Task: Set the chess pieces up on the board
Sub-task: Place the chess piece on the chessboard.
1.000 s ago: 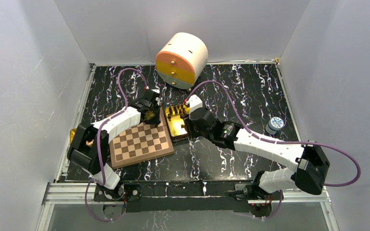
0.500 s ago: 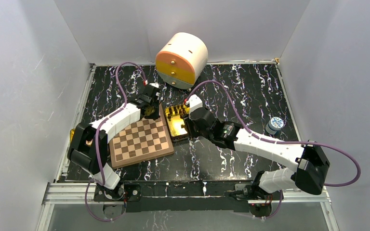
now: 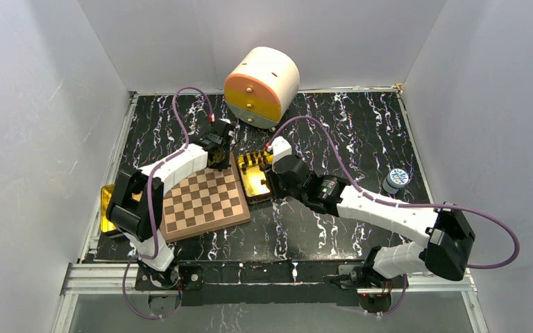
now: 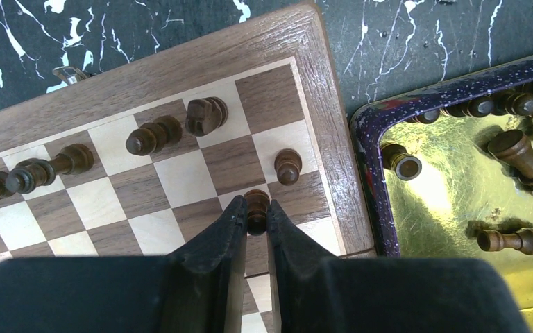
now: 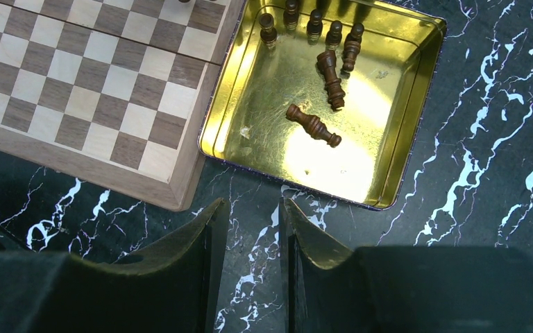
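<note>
left hand (image 4: 256, 214) pinching pawn (image 4: 256, 200) by board (image 4: 326, 104) edge, tin (image 4: 366, 170) alongside

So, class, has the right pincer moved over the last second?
No. In the top view the right pincer stays at the gold tin's near-right edge, exactly where it was.

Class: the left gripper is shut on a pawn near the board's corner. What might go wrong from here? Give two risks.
1. The left gripper pinches the pawn only at its very fingertips, so the piece may tilt or slip out when moved or released.
2. A second pawn stands on a neighbouring square; a sideways move of the fingers could topple it toward the board border and the gold tin.
</note>
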You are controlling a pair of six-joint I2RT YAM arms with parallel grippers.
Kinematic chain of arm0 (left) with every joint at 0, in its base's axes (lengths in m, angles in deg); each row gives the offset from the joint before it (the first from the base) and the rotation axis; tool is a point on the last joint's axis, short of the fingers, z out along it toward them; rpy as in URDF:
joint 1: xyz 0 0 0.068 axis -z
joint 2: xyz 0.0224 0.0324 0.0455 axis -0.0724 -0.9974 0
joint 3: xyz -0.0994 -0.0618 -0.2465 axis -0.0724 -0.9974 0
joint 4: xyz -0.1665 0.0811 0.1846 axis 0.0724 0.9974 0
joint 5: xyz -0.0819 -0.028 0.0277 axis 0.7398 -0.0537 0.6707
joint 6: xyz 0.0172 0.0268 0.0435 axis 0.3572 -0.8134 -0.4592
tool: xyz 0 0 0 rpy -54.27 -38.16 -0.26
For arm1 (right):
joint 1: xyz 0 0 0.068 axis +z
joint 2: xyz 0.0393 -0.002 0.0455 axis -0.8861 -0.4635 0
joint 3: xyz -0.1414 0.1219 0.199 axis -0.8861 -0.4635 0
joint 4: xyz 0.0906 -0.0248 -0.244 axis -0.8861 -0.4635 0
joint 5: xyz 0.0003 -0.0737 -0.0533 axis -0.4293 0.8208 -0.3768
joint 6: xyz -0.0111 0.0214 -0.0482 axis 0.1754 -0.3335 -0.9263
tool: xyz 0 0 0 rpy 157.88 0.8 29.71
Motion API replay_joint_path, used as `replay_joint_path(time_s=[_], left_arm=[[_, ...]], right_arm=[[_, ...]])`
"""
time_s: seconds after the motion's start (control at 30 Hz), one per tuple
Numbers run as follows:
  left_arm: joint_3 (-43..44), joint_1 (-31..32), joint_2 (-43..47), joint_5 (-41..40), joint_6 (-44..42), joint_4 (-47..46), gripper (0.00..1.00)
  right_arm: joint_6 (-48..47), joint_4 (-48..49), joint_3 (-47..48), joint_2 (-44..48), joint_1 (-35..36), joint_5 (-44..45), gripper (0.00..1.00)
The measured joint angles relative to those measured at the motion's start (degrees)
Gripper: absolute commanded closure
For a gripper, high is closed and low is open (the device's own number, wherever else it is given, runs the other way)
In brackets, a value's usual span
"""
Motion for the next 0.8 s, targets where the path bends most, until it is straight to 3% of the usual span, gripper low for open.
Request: replay_joint_path(time_s=[0.8], left_arm=[[1.0,-1.5,-2.4,-1.1,-0.9,-0.5,0.88]], right_arm=[[-0.6,0.2,-1.0,0.0,-0.2,0.2,0.58]])
